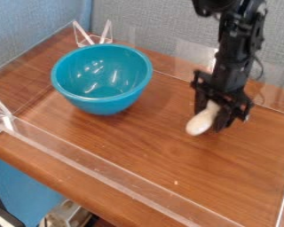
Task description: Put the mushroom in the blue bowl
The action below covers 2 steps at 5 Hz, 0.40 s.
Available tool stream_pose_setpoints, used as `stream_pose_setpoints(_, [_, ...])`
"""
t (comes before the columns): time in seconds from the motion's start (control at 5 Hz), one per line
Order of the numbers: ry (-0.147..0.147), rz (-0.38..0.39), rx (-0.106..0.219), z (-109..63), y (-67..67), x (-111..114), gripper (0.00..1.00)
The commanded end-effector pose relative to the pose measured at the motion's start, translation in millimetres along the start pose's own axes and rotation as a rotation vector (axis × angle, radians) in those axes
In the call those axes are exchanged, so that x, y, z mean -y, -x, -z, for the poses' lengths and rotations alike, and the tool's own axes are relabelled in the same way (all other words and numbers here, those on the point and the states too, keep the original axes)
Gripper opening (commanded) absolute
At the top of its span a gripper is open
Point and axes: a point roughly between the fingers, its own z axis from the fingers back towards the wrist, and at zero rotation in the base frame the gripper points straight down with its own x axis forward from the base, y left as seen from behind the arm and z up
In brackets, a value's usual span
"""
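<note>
One hand [216,113], right of centre, grips the mushroom [201,122]; next, lift and carry to blue bowl [100,78], upper left.

Glossy plastic blue bowl [102,79]; wooden table [132,160]

Nothing readable from where I'm standing, no labels, brands or numbers. The blue bowl [102,79] is plain, and the counter [132,155] too.

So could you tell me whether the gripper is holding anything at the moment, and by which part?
The gripper is closed on the mushroom, gripping its upper end; the cream-white lower end sticks out below, just above the table. The cap is hidden.
</note>
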Motion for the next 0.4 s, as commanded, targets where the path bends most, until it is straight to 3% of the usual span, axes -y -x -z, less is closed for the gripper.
stream_pose_setpoints(0.0, [-0.030, -0.054, 0.081, -48.4, 5.7, -19.2, 0.00])
stream_pose_setpoints(0.2, [-0.038, -0.138, 0.075, -58.8, 21.9, -49.5, 0.00])
